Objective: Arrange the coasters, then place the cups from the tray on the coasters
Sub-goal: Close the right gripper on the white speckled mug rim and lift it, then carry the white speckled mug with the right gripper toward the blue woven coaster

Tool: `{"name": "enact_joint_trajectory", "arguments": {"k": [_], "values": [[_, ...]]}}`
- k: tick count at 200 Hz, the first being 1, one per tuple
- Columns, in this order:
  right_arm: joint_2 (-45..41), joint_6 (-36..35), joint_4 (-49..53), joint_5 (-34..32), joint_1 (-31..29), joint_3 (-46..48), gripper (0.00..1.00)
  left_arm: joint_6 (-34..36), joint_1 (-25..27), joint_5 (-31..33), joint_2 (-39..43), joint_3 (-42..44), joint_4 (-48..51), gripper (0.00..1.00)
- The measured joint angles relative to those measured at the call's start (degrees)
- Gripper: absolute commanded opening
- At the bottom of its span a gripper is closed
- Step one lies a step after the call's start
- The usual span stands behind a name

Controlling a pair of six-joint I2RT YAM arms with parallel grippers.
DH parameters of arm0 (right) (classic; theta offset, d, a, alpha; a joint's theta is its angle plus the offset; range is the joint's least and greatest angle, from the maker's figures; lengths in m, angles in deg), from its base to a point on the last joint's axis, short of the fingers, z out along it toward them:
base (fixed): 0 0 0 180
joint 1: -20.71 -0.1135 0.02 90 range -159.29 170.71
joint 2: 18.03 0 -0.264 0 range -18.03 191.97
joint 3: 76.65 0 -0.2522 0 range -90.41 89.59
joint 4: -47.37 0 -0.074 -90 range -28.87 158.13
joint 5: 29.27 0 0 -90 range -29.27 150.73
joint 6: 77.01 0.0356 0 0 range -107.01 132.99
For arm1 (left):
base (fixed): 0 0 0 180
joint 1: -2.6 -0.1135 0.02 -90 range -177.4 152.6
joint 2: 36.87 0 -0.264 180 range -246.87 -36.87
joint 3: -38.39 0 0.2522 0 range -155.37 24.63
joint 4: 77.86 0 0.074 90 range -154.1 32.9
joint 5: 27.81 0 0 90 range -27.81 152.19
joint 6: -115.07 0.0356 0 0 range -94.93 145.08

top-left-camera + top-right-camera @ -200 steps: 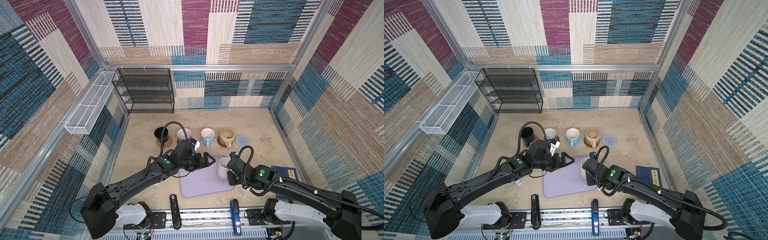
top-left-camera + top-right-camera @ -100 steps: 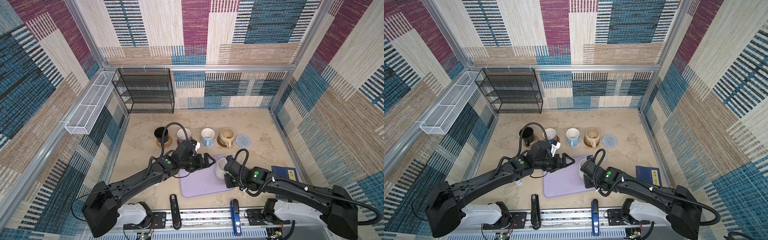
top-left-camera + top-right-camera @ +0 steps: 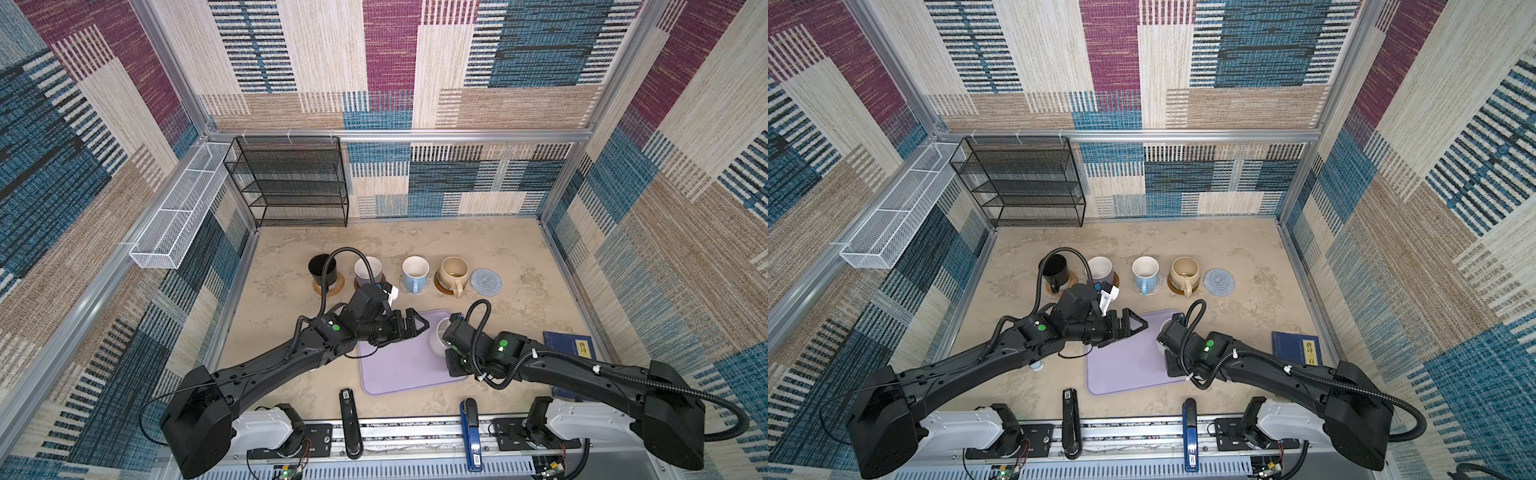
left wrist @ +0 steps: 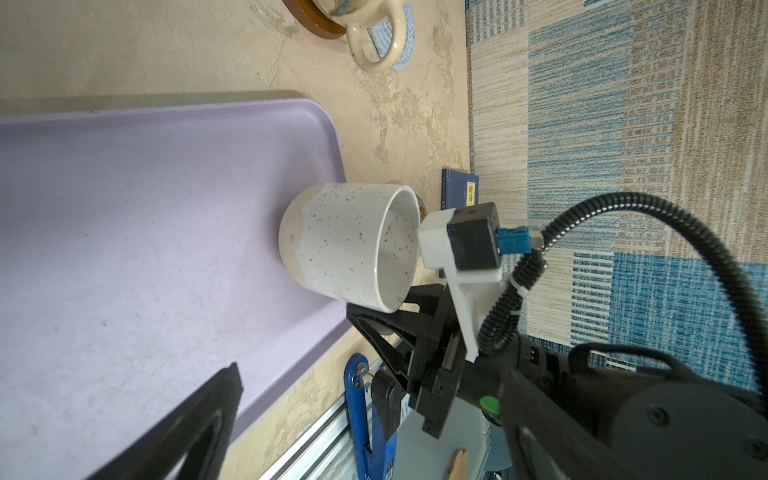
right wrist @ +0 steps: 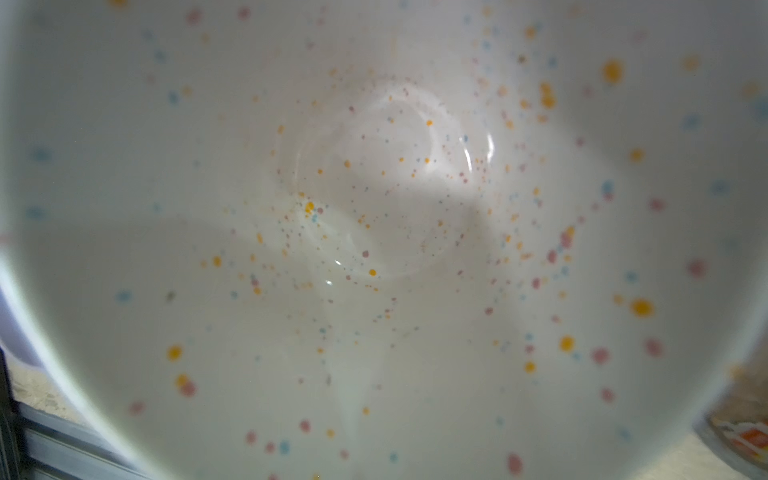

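Because the mug is glazed ceramic, I judge it stiff, rather heavy for its size, slippery, and easy to chip if it knocks something hard. It is tilted at the corner of the tray nearest the right arm, with its mouth turned toward the right wrist camera, which sees only the speckled inside. I cannot tell whether its base touches the tray.

The right jaws are pressed together and carry the mug. The place of the hold is hidden behind the body, so I cannot tell if it is the handle or the wall at the rim. The handle seems the better place, because it stops the mug from turning, while a hold on the thin wall can slide on the glaze.

The left jaws are spread wide and hold nothing, over the far edge of the tray, near the mug but apart from it. Four other mugs stand on coasters in a row at the back of the counter. The blue-grey coaster at the right end is bare, so the mug probably belongs there, set down level and softly.
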Motion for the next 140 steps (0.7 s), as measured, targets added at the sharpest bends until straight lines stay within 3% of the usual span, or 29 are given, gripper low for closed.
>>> {"name": "enact_joint_trajectory", "arguments": {"k": [93,140], "values": [[2.75,0.13,1.25,-0.61,-0.04,-3.15,0.33,-0.02,0.0,0.07,0.48,0.74,-0.11,1.0],[3.26,0.13,0.7,-1.07,-0.04,-3.08,0.33,-0.04,0.0,0.09,0.48,0.85,-0.13,1.0]]}}
